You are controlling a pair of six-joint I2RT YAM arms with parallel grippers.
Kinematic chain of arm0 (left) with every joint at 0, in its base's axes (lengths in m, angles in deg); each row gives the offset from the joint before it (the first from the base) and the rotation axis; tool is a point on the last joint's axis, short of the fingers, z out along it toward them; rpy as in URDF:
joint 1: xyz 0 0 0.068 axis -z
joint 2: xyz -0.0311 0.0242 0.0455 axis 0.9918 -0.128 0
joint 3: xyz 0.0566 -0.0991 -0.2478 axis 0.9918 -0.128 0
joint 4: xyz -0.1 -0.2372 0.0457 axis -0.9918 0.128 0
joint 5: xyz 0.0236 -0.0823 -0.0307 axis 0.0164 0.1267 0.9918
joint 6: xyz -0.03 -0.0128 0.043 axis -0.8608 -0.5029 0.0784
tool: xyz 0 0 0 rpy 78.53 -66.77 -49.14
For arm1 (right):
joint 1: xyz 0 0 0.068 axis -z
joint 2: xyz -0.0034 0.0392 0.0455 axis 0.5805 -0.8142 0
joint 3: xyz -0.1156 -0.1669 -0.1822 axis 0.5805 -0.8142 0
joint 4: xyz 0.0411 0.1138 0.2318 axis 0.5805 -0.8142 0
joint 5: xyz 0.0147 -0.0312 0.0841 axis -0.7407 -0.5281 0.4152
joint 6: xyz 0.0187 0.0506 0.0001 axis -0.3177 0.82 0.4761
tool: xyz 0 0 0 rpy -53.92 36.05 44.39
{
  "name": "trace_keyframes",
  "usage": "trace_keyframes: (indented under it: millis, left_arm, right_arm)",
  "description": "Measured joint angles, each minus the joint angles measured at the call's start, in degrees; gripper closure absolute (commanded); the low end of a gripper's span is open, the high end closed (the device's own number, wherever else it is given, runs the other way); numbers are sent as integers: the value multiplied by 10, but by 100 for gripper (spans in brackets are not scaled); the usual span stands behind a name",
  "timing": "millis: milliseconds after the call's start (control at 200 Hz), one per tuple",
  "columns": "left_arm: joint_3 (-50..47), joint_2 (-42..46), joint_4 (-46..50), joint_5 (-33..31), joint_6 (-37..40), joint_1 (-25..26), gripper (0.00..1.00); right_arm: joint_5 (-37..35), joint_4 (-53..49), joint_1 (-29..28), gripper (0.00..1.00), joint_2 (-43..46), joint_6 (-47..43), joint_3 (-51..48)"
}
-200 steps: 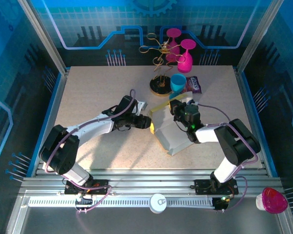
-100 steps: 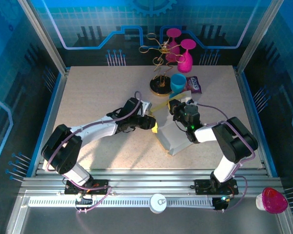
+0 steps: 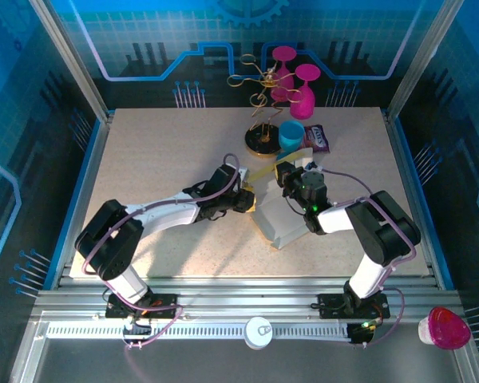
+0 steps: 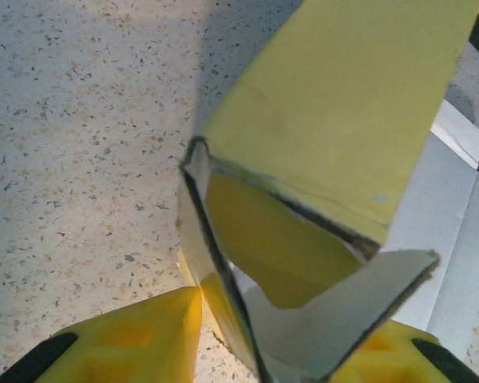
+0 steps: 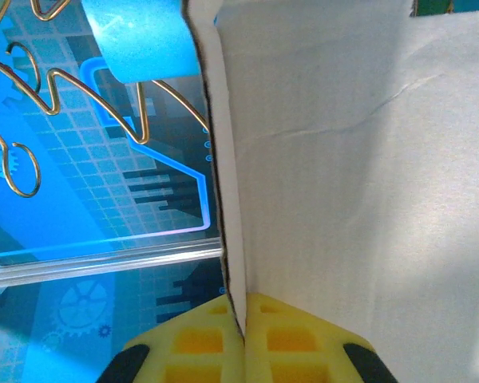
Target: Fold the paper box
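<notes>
On the tabletop (image 3: pixel 160 159), paper box (image 3: pixel 283 227) wall pinched by right hand (image 5: pixel 243 319); flap straddled by spread left hand (image 4: pixel 255 351); inward press judged next.

The paper box (image 5: pixel 343 159) shows its white inner face from 12 o'clock round to 5 o'clock, faintly creased, its near edge running down to 6 o'clock. There the right gripper (image 5: pixel 243 321) has its two yellow fingers (image 5: pixel 184 343) pressed together on that edge. A blue cup (image 5: pixel 140 32) sits at 11 o'clock, touching the box's edge. Gold wire loops (image 5: pixel 53 73) curl at 10 o'clock before a blue patterned wall (image 5: pixel 104 199). A metal rail (image 5: pixel 88 263) crosses at 8 o'clock.
</notes>
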Motion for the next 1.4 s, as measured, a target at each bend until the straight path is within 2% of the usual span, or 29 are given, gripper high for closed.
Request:
trace_keyframes:
  millis: [380,660,1106,1236,1396]
  left_arm:
    - [0,-11,-14,-50,-13,14,65]
    - [3,-19,-10,-99,-33,28,66]
    - [40,-51,8,-165,-47,48,68]
    - [53,-65,17,-190,-51,54,76]
    - [69,-79,31,-227,-60,59,95]
  right_arm:
    - [9,33,1,100,-18,-15,-1]
    - [13,129,1,100,-54,-23,-28]
    - [12,154,3,100,-62,-23,-35]
    - [10,154,3,100,-62,-21,-35]
    - [6,153,3,100,-62,-17,-35]
